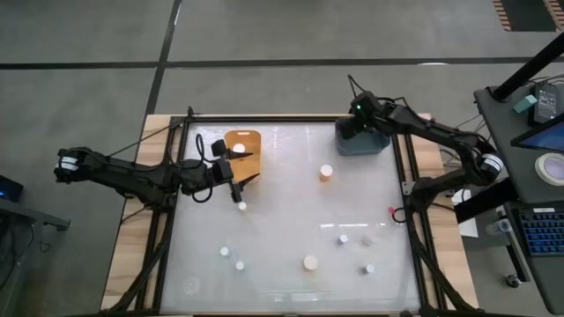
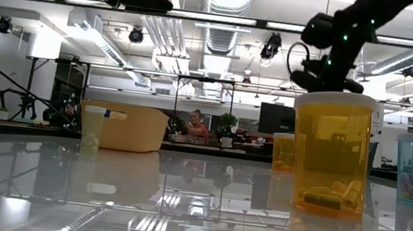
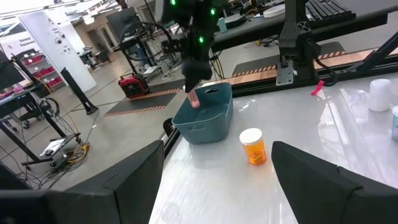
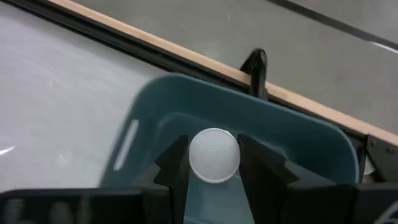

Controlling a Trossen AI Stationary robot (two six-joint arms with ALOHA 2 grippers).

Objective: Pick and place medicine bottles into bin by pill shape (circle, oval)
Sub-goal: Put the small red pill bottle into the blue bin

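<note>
My right gripper (image 1: 357,123) is over the blue bin (image 1: 363,141) at the table's far right, shut on a pink-tinted bottle with a white cap (image 4: 214,155). The bottle also shows in the left wrist view (image 3: 194,99). My left gripper (image 1: 236,173) is open and empty, beside the orange bin (image 1: 244,143) at the far left. An orange bottle (image 1: 326,173) stands upright mid-table. A white-capped bottle (image 1: 242,205) stands just near of my left gripper. Several more bottles (image 1: 310,261) stand along the near part of the table. My right gripper pinches the bottle at its white cap (image 4: 214,155) between its two fingers (image 4: 180,165), one on either side of the cap. The fingers point down from above. The bottle hangs upright, lifted clear above the inside of the blue bin (image 4: 298,143).
Bottles stand scattered near the front: two at the near left (image 1: 225,252), several at the near right (image 1: 343,239). A black frame rail (image 1: 401,176) runs round the table. Bare tabletop lies between the two bins.
</note>
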